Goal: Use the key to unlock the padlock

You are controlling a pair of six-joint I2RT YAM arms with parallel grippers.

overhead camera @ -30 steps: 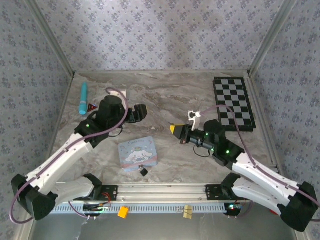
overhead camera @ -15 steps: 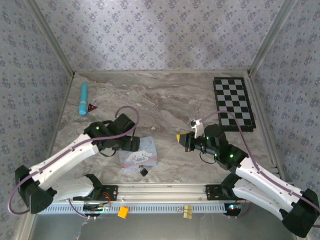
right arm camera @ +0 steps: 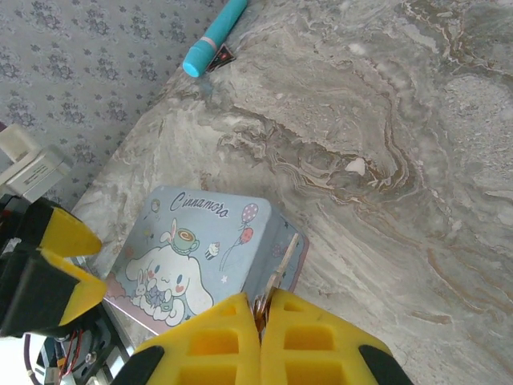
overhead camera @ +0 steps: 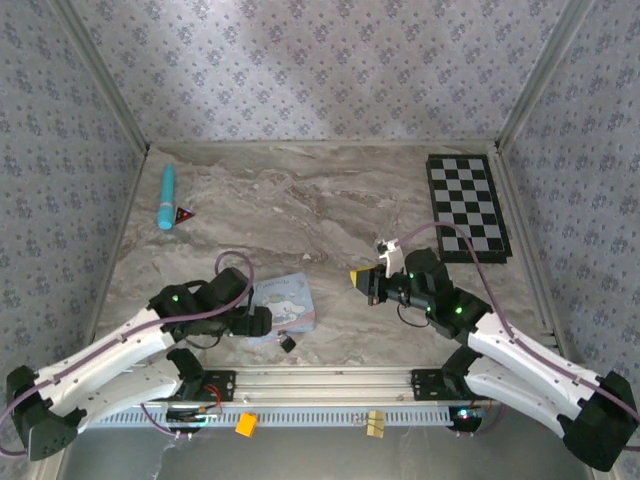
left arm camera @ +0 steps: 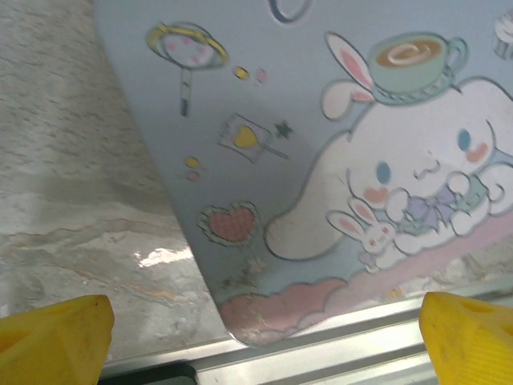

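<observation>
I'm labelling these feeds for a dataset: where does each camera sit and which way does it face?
Top external: above and behind the bases, looking down over the table; both arms, left gripper, right gripper.
Left wrist: close above the tin, facing down; yellow fingertips spread wide.
Right wrist: looks across toward the blue pen; shut fingers pinching the key.
Shared: the tin shows in all three.

Both the left arm (overhead camera: 110,350) and the right arm (overhead camera: 520,352) have glossy white shells over the long links, with black housings at the joints and black bases. Small green lights (overhead camera: 457,309) glow on the joint housings. A mauve cable (overhead camera: 442,227) loops off each arm. The left gripper (left arm camera: 260,333) and right gripper (right arm camera: 260,309) end in bright yellow fingers (right arm camera: 321,337) — the right pair moulded with square recessed pockets. A white block (overhead camera: 388,250) sits at the right wrist, perhaps a camera mount.
</observation>
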